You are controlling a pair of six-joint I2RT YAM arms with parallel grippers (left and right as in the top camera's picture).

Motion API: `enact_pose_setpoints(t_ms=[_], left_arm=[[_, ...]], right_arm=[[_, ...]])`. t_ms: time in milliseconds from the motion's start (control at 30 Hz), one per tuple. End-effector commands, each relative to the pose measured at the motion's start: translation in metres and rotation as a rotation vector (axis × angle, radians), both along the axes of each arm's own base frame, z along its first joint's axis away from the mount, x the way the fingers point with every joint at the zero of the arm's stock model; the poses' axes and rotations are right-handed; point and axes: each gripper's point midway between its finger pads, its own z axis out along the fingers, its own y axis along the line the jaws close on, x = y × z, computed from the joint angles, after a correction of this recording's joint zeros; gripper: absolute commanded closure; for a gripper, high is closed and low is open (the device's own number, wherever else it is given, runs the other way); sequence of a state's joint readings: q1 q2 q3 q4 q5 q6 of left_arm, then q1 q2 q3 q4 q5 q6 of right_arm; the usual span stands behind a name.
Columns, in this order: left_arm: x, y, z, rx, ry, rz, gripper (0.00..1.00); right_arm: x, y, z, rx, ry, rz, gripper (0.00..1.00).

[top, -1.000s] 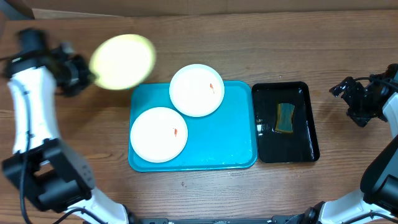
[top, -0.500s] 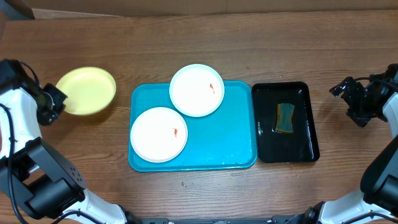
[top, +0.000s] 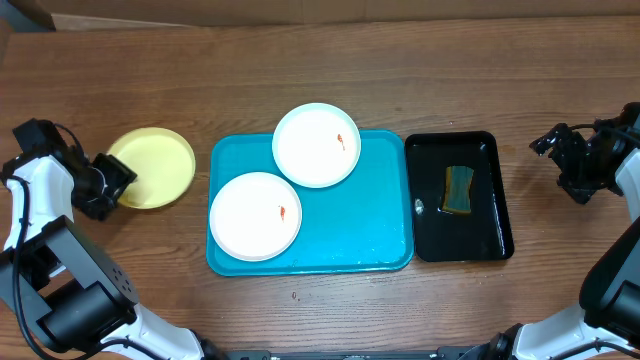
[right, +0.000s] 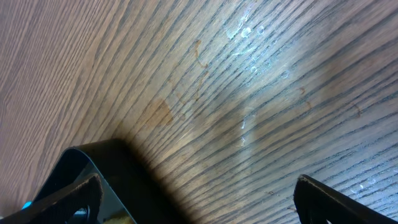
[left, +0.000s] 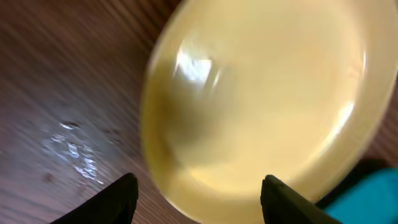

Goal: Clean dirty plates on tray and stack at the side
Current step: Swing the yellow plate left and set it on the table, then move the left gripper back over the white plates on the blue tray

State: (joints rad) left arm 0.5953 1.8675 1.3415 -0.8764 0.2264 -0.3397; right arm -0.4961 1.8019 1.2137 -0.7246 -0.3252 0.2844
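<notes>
I'm hovering my left pincer [left: 198, 190] low, jaws spread, with the round yellow-green plate [top: 152, 167] lying just ahead. Beyond it, two smeared white round plates [top: 255, 216] [top: 316, 145] are sitting on the turquoise rectangular plastic tray [top: 370, 230]. Right pincer [right: 199, 186] is gaping, empty.

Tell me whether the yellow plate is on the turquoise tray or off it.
Off. The yellow plate lies on the wooden table, left of the tray and clear of its rim.

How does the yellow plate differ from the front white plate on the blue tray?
The yellow plate is pale yellow, the front white plate white. The yellow plate lies on the table left of the tray; the white one lies inside it. The white one shows an orange-red smear; the yellow one shows none. Both are round.
</notes>
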Motion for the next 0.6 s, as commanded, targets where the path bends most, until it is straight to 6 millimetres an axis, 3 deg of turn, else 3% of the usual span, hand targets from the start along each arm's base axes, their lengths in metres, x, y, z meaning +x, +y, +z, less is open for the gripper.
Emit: enact_pose_setpoints(t_ms=[0, 167, 300, 400, 567], left_arm=[[0.021, -0.039, 0.027, -0.145, -0.151, -0.144, 0.36], [0.035, -0.094, 0.055, -0.186, -0.236, -0.339, 0.37], [0.047, -0.152, 0.070, -0.159, -0.275, -0.521, 0.40], [0.053, -0.194, 0.065, -0.096, -0.245, -0.639, 0.40], [0.051, -0.245, 0.053, 0.073, -0.155, -0.721, 0.37]], right_arm=[[0.007, -0.004, 0.015, -0.025, -0.040, 0.002, 0.00], [0.007, -0.004, 0.015, -0.025, -0.040, 0.002, 0.00], [0.007, -0.004, 0.015, -0.025, -0.040, 0.002, 0.00], [0.007, -0.004, 0.015, -0.025, -0.040, 0.002, 0.00], [0.007, -0.004, 0.015, -0.025, -0.040, 0.002, 0.00]])
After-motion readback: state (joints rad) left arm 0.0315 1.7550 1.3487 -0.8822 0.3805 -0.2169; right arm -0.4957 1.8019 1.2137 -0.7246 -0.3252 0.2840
